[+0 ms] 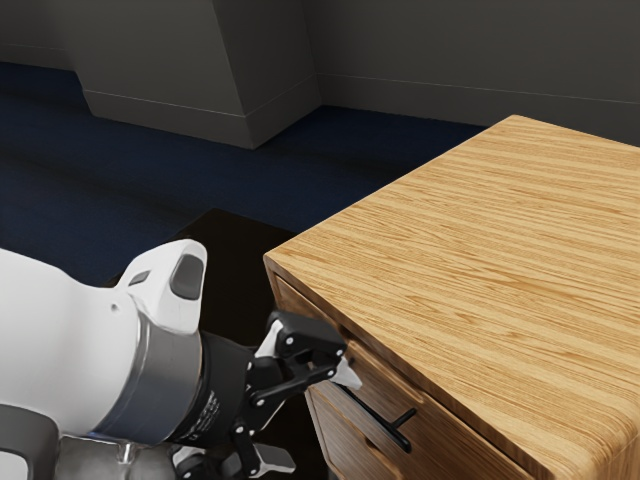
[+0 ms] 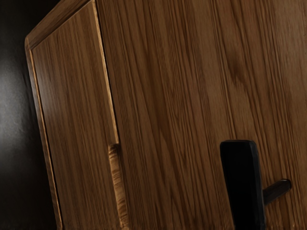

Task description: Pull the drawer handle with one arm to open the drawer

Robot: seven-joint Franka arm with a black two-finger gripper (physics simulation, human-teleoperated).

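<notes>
The tool (image 1: 310, 418) is seen at seven o'clock in the exterior view, with its two black fingers spread apart and nothing gripped between them. The upper finger (image 1: 305, 345) is found against the near end of the drawer handle (image 1: 375, 417), while the lower finger (image 1: 262, 458) stands apart from it, toward seven o'clock. Contact between the upper finger and the handle cannot be confirmed. The handle, a slim black bar on a short post, is located at three o'clock from the tool, on the drawer (image 1: 392, 384) in the shaded front of the wooden cabinet (image 1: 480, 270). In the wrist view the handle (image 2: 242, 187) is recorded close before the hand, standing off the drawer front (image 2: 182, 96) on its post (image 2: 278, 189). Whether the drawer is drawn out at all cannot be told. The white arm (image 1: 60, 340) is noted at eight o'clock behind the tool. Dark blue floor (image 1: 150, 160) and a grey wall (image 1: 200, 70) are observed from ten to twelve o'clock.
</notes>
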